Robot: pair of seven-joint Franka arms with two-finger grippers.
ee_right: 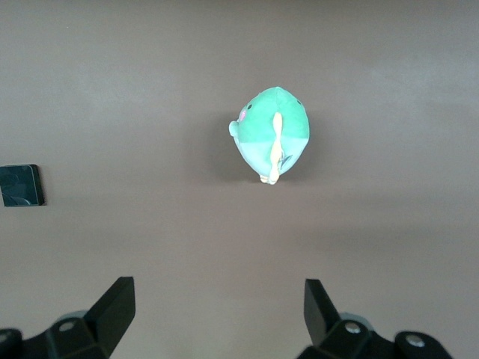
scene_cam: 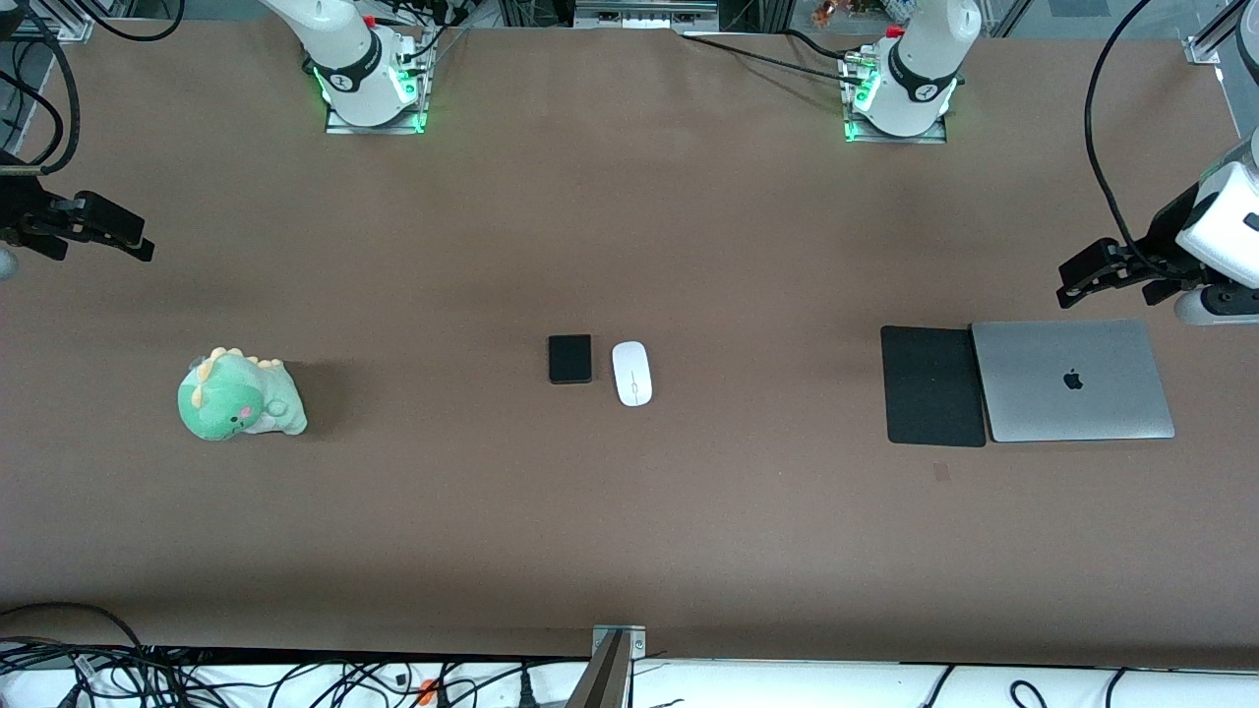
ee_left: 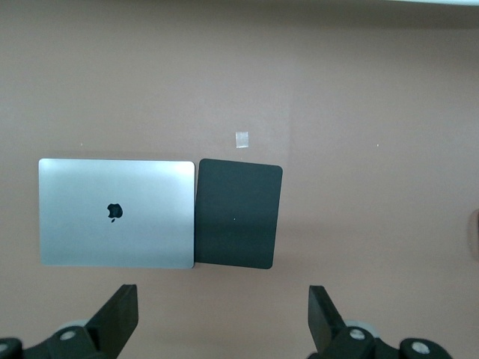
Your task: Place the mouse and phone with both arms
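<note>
The white oval mouse (scene_cam: 631,373) and the small black phone (scene_cam: 570,359) lie side by side at the table's middle, the phone toward the right arm's end. The phone's edge also shows in the right wrist view (ee_right: 20,185). My left gripper (scene_cam: 1077,278) is open and empty in the air at the left arm's end of the table, over bare table by the laptop; in the left wrist view (ee_left: 223,314) its fingers stand wide apart. My right gripper (scene_cam: 138,241) is open and empty in the air at the right arm's end, also seen in the right wrist view (ee_right: 218,310).
A black mouse pad (scene_cam: 934,385) lies against a closed silver laptop (scene_cam: 1072,380) toward the left arm's end; both show in the left wrist view, the pad (ee_left: 238,213) and the laptop (ee_left: 116,213). A green plush dinosaur (scene_cam: 241,395) sits toward the right arm's end and also shows in the right wrist view (ee_right: 271,134).
</note>
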